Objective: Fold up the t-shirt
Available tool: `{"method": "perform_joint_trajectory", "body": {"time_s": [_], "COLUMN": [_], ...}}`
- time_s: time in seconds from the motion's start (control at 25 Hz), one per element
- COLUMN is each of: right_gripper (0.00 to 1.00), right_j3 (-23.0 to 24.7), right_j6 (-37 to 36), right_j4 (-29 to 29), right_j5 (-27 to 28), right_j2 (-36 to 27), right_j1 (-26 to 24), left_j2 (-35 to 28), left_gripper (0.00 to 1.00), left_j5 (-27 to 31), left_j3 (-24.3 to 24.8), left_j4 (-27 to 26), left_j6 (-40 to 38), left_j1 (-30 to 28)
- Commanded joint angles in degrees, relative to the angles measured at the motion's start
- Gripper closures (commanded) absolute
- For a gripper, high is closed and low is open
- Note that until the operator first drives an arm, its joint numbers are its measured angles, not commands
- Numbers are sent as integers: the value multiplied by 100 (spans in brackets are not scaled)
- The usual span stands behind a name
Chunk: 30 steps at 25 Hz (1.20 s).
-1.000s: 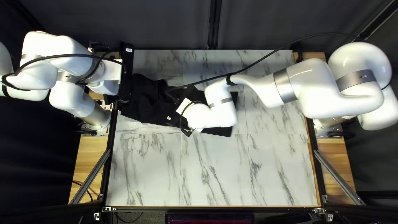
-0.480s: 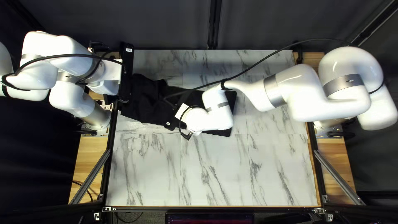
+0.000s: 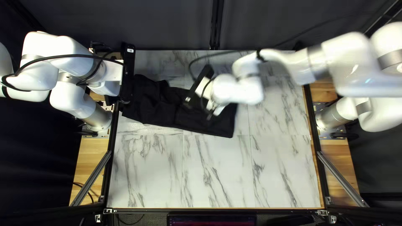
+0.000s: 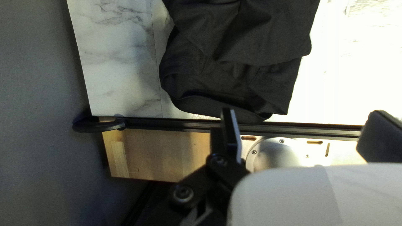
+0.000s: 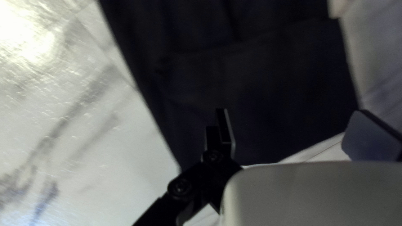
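Blk t-shirt point(image 3: 155, 106), long axis crosswise, sq. end twd R arm base point(image 3: 333, 116)

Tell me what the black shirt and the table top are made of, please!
The shirt looks like soft, dull cloth, maybe cotton: it creases and folds over itself. The table top looks like smooth, shiny stone, since it's white with grey streaks and light glares off it, but it might be a printed sheet.
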Motion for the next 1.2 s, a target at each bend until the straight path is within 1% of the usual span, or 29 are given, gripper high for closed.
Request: {"method": "perform_joint_trajectory", "body": {"time_s": [0.04,0.08,0.16,0.28,0.36,0.56,0.6,0.64,0.68,0.76,0.8,0.84,0.92,1.08,1.2], "right_gripper": [0,0,0,0,0,0,0,0,0,0,0,0,0,0,0], "right_j3": [517,592,644,735,641,641,695,707,735,747,724,690,506,243,10], "right_j6": [-1386,-1903,-2498,-3848,-3995,-3995,-4096,-4276,-4809,-5489,-5998,-6194,-6810,-7513,-7697], "right_j4": [609,840,1136,1952,2020,2020,2070,2187,2536,3022,3417,3564,3949,4252,4256], "right_j5": [-646,-860,-1070,-1396,-1229,-1229,-1287,-1337,-1399,-1430,-1447,-1450,-1384,-1189,-1043], "right_j2": [-360,-311,-219,-3,105,105,102,142,205,263,331,385,627,880,1040], "right_j1": [-521,-655,-811,-1101,-1165,-1165,-1170,-1190,-1281,-1395,-1449,-1464,-1516,-1640,-1678], "left_j2": [0,0,0,0,0,0,0,0,0,0,0,0,0,0,0], "left_gripper": [0,0,0,0,0,0,0,0,0,0,0,0,0,0,0], "left_j5": [0,0,0,0,0,0,0,0,0,0,0,0,0,0,0], "left_j3": [0,0,0,0,0,0,0,0,0,0,0,0,0,0,0], "left_j4": [0,0,0,0,0,0,0,0,0,0,0,0,0,0,0], "left_j6": [0,0,0,0,0,0,0,0,0,0,0,0,0,0,0], "left_j1": [0,0,0,0,0,0,0,0,0,0,0,0,0,0,0]}}
